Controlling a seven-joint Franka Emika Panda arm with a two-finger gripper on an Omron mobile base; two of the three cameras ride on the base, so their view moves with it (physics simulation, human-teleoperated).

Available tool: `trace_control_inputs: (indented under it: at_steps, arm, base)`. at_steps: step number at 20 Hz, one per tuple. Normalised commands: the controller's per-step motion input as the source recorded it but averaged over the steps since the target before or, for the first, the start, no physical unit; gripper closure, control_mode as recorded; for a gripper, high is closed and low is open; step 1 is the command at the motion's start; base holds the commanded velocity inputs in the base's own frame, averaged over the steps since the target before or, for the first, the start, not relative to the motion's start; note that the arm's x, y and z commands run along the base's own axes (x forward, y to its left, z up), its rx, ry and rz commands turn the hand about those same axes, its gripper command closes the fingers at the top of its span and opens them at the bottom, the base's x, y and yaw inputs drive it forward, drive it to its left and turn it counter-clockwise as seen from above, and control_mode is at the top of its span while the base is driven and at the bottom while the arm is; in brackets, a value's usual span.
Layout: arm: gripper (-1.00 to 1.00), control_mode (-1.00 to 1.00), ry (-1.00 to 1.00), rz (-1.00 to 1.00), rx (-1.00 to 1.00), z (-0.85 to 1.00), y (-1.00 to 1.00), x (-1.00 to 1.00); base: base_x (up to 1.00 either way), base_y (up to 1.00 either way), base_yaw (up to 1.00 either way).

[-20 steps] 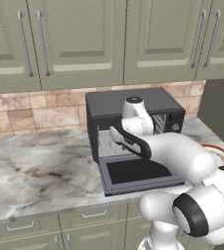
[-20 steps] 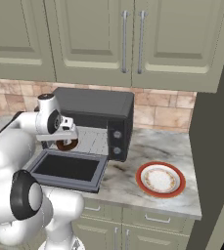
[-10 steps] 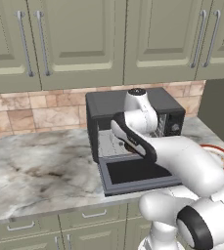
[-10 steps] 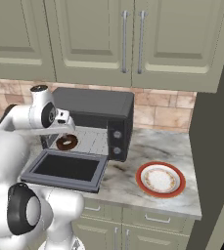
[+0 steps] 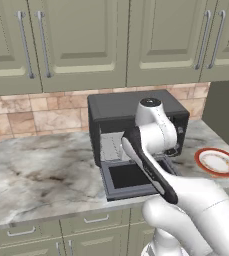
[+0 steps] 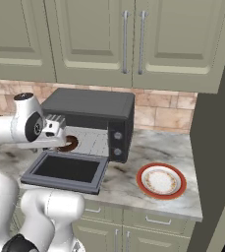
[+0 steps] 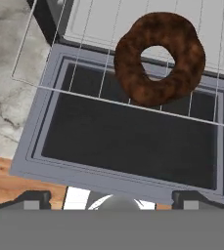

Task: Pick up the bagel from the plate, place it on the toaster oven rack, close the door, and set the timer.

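Note:
The dark brown bagel (image 7: 158, 58) (image 6: 68, 143) lies flat on the toaster oven rack (image 7: 84, 93), whose thin wires reach out over the door. The door (image 7: 128, 136) (image 6: 67, 170) (image 5: 131, 177) hangs fully down, dark glass facing up. My gripper (image 7: 111, 200) (image 6: 59, 134) hovers above and in front of the bagel, its fingertips (image 7: 33, 197) wide apart, open and holding nothing. The white plate (image 6: 160, 180) (image 5: 217, 161) with its red-orange rim sits bare on the counter to the right of the oven.
The dark toaster oven (image 6: 89, 115) (image 5: 131, 107) stands against the tiled back wall, with its knobs (image 6: 117, 145) on the right panel. Marble counter (image 5: 41, 170) stretches to its left. Upper cabinets (image 6: 109, 39) hang above. A tall dark panel (image 6: 217, 128) bounds the right.
The gripper has opened and let go of the bagel, which now rests on the rack. The hand has drawn back from the oven mouth.

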Motion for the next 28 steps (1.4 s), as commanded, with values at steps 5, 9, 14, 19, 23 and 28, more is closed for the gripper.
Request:
trace_control_inputs:
  at_steps: [5,9,14,19,23,28]
  arm:
    - [-1.0,-1.0,0.0,-0.07,-0.01,-0.18,-0.01,-0.27]
    - [-1.0,-1.0,0.0,-0.06,-0.05,-0.21,0.09,0.09]
    - [-1.0,-1.0,0.0,-0.06,-0.06,-0.21,0.24,0.3]
    - [-1.0,-1.0,0.0,-0.06,-0.05,-0.13,0.27,0.44]
    - [-1.0,-1.0,0.0,-0.04,-0.04,-0.06,0.22,0.52]
    - [-1.0,-1.0,0.0,-0.03,-0.03,-0.01,0.15,0.55]
  base:
    - [0.0,0.0,0.0]
    - [0.0,0.0,0.0]
    - [0.0,0.0,0.0]
    - [0.0,0.0,0.0]
    - [0.0,0.0,0.0]
    - [0.0,0.0,0.0]
